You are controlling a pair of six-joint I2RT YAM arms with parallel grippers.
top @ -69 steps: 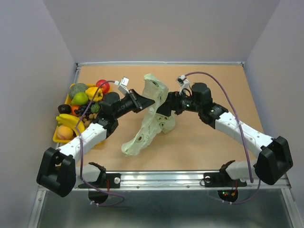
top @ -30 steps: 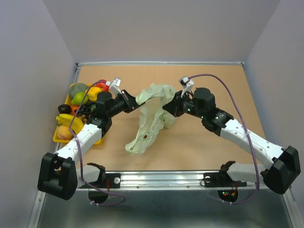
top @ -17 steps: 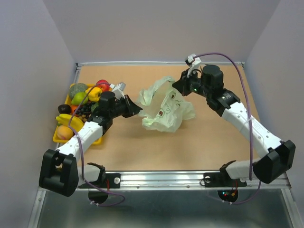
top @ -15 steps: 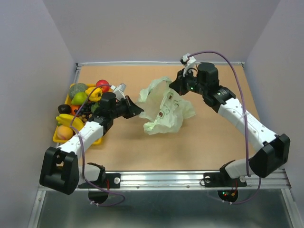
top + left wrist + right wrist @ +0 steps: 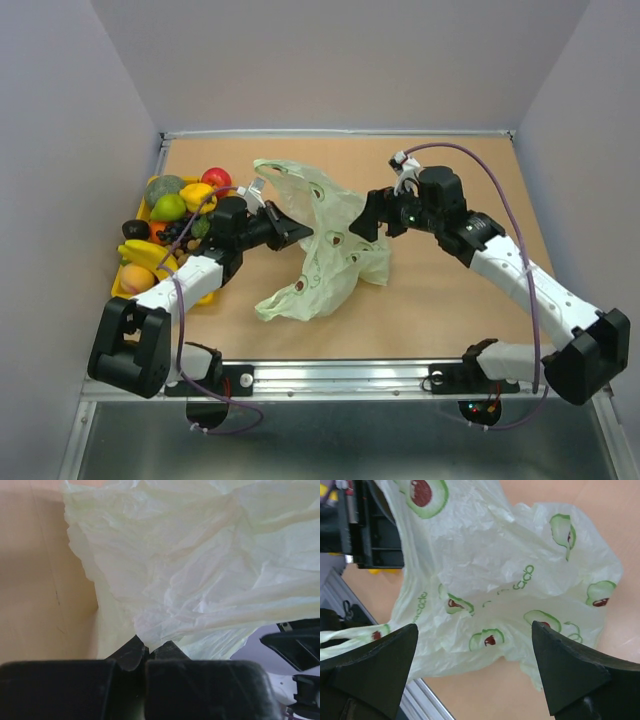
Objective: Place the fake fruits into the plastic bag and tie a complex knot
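Observation:
The plastic bag (image 5: 325,245) is pale green with avocado prints and lies crumpled mid-table, one handle loop (image 5: 275,170) raised at the back. My left gripper (image 5: 292,232) is shut on a fold of the bag (image 5: 200,565), pinched right at the fingertips (image 5: 131,652). To the bag's right, my right gripper (image 5: 366,222) stands wide open. The bag (image 5: 505,570) lies spread just past that gripper (image 5: 474,626), with nothing between its fingers. The fake fruits sit at the left: red apple (image 5: 216,179), green melon (image 5: 165,188), green apple (image 5: 170,207), banana (image 5: 148,255). No knot shows.
The fruits are heaped in a yellow tray (image 5: 120,290) against the left wall. A metal rail (image 5: 340,372) runs along the table's near edge. Walls close in the back and both sides. The left gripper's black body (image 5: 370,525) shows in the right wrist view.
My right gripper has opened, let go of the bag and moved nearer and slightly left. The bag has spread lower and wider, with a handle loop now up at the back.

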